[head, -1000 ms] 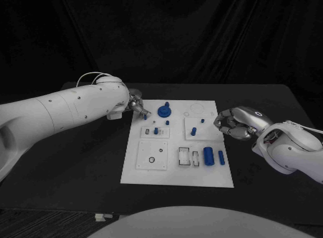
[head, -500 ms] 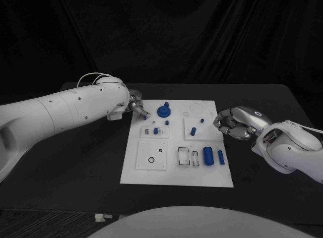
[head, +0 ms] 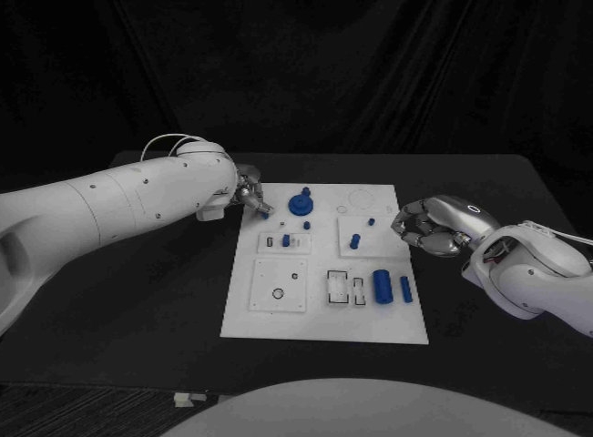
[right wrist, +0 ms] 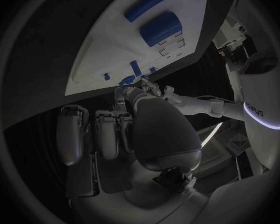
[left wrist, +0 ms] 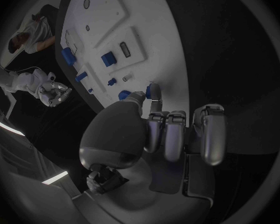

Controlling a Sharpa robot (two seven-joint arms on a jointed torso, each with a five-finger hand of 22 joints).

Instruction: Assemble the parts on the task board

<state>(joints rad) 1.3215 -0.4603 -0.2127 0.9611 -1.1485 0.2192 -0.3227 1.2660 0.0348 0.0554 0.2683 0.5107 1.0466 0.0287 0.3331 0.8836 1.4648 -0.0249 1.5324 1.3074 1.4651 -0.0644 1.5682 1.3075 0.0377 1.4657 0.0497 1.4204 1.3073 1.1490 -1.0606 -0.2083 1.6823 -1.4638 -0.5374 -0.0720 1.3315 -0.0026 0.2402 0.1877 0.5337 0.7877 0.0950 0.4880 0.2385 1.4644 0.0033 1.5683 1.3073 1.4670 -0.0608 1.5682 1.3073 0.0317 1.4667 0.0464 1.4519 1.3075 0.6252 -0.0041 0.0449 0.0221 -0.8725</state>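
Holding a small blue part [head: 266, 215] at the task board's [head: 325, 323] far left corner.

I see my left hand [head: 250, 195] pinching that part just over the board's edge, near the round blue piece [head: 301, 201]. My right hand [head: 432, 228] sits curled in on nothing, beside the board's right edge.

The left hand [head: 253, 198] pinches a small blue part [left wrist: 154, 91]. The right hand [head: 427, 226] is curled closed, holding nothing.
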